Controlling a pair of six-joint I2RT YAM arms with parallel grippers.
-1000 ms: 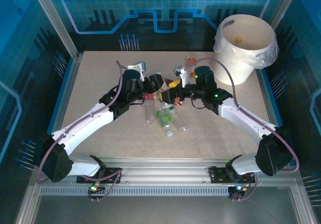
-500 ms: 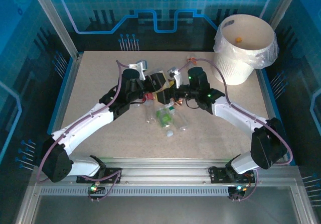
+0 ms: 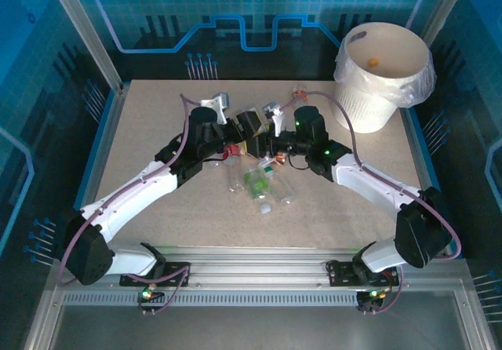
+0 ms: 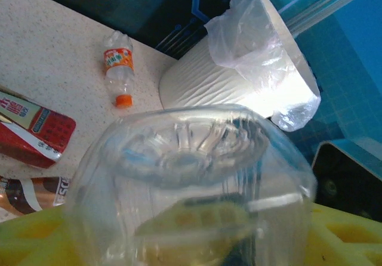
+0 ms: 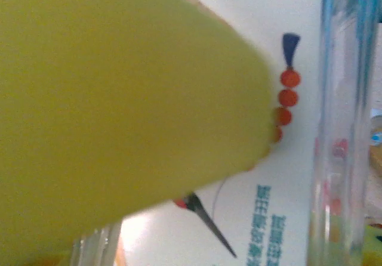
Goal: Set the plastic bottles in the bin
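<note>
At the middle of the table (image 3: 149, 142), a clear bottle (image 4: 190, 176) was in view, the left gripper was opening, the right gripper's state could not be told, and other bottles (image 3: 257, 182) were seen lying well apart from the bin (image 3: 367, 105)

Small clear bottles (image 3: 259, 184), green and red labels, lie huddled mid-table; one clear bottle (image 4: 191, 176) shows its moulded base. An orange-capped bottle (image 4: 119, 69) lies near the upright, bag-lined white bin (image 3: 369, 107), far right.

Glossy clear bottle (image 4: 190, 158), ribbed plastic bin (image 4: 200, 82), matt speckled table (image 4: 54, 51)
</note>
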